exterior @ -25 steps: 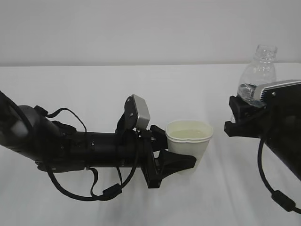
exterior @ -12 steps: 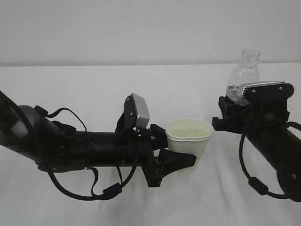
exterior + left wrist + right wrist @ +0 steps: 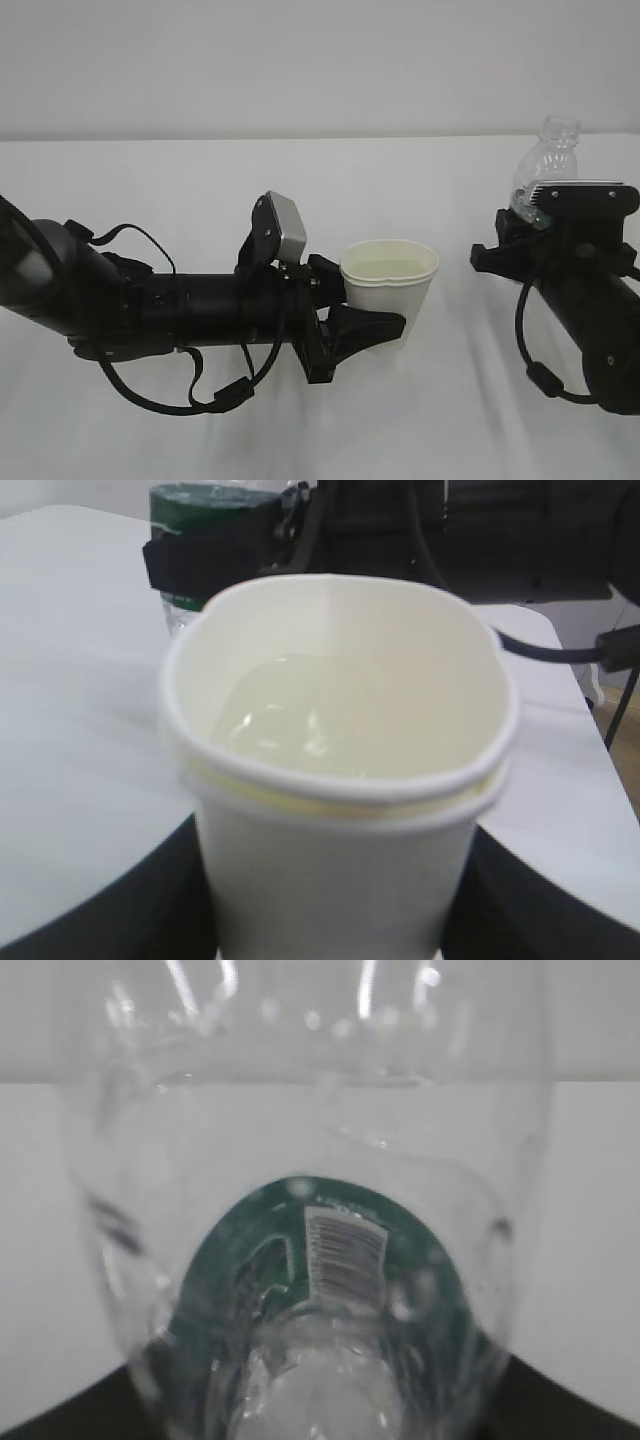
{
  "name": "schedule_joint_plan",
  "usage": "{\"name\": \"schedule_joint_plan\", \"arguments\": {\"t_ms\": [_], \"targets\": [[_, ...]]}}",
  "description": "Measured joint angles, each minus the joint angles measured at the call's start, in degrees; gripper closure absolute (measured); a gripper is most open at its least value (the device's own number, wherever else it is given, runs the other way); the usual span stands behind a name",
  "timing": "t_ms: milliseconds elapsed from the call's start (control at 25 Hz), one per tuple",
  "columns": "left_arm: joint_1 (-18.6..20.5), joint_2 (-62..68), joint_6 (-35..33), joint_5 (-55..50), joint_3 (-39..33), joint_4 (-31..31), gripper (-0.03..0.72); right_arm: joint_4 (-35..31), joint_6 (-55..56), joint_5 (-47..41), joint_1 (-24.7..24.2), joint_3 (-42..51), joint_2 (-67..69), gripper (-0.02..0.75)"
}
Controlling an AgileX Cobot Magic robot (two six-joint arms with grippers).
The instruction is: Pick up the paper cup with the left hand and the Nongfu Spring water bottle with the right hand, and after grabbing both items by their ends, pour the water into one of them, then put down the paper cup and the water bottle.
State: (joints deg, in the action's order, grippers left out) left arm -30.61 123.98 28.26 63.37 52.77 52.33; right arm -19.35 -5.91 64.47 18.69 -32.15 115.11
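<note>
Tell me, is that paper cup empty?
No, the left wrist view shows clear water pooled inside the paper cup.

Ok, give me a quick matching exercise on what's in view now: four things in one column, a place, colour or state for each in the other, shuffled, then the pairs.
Things:
1. paper cup
2. Nongfu Spring water bottle
3. water
4. bottle label

Descriptions:
A. dark green
B. pooled inside the cup
C. white, squeezed out of round in the left tool
D. clear, capless, upright in the right tool

Pairs: 1-C, 2-D, 3-B, 4-A
</note>
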Motion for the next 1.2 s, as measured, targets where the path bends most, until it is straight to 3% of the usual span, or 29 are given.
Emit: {"name": "schedule_joint_plan", "arguments": {"t_ms": [1200], "targets": [[0.00,0.00,-0.09,-1.17,0.00,0.76,0.274,0.85,-2.50,0.12,0.00,-11.75,11.45,0.373]]}}
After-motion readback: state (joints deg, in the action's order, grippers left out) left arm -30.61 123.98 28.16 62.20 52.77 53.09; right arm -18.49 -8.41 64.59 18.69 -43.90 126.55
